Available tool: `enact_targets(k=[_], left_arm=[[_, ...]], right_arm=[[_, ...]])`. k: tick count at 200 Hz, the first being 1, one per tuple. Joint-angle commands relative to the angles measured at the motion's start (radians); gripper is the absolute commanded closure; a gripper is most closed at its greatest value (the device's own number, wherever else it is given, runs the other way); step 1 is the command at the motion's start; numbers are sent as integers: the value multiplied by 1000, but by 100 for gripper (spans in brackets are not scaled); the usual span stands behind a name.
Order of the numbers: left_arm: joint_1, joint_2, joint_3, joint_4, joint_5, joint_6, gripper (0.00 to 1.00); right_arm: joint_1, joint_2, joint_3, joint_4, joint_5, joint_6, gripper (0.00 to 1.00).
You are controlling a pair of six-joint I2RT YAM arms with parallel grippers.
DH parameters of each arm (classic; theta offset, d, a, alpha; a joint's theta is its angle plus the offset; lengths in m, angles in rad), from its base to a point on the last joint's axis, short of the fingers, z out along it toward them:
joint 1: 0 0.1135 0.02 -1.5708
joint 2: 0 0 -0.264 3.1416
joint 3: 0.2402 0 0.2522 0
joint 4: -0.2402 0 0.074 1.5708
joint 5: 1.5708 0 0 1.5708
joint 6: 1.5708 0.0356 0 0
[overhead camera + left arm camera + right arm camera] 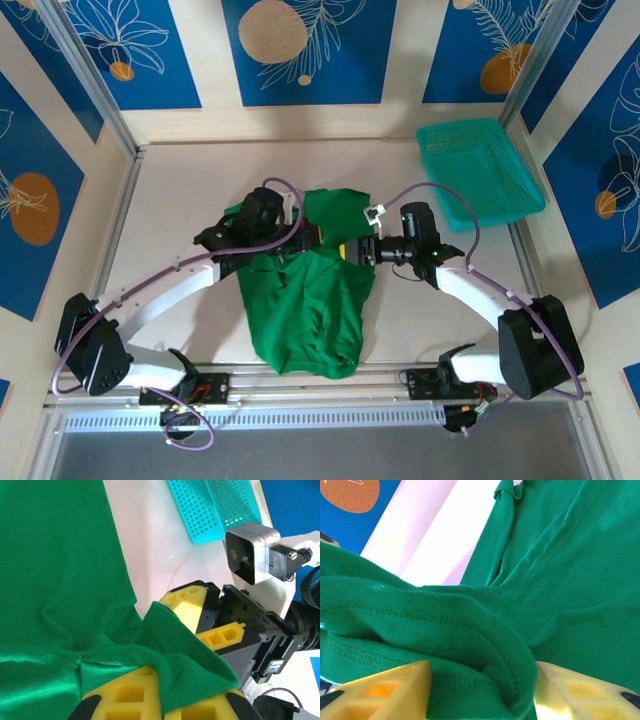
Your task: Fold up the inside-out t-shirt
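Bunching t-shirt (305, 300): left gripper (161, 705) clamped on it; right gripper (481, 690) astride, hold unclear.

The shirt (305, 310) is plain bright green, soft and creased. It lies stretched out left of the basket (480, 170) and nearer than it, close by but not touching. The end level with the basket is the wider one, with a flat flap reaching toward the basket. The end farthest from the basket narrows to a rumpled, rounded edge. Just below the wide end the cloth is bunched and raised, and a stitched hem with its seam thread exposed shows there.
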Motion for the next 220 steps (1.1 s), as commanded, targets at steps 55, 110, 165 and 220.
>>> enact_targets(k=[55, 110, 165, 220], left_arm=[[26, -95, -88, 8, -100, 29, 100], [143, -30, -117, -13, -120, 85, 100], [283, 86, -111, -12, 74, 129, 100], [359, 146, -125, -142, 64, 270, 100]], right_arm=[[131, -202, -37, -68, 8, -134, 100], [419, -217, -1, -65, 161, -135, 100], [693, 193, 140, 172, 265, 32, 100], [791, 553, 346, 291, 262, 163, 74]])
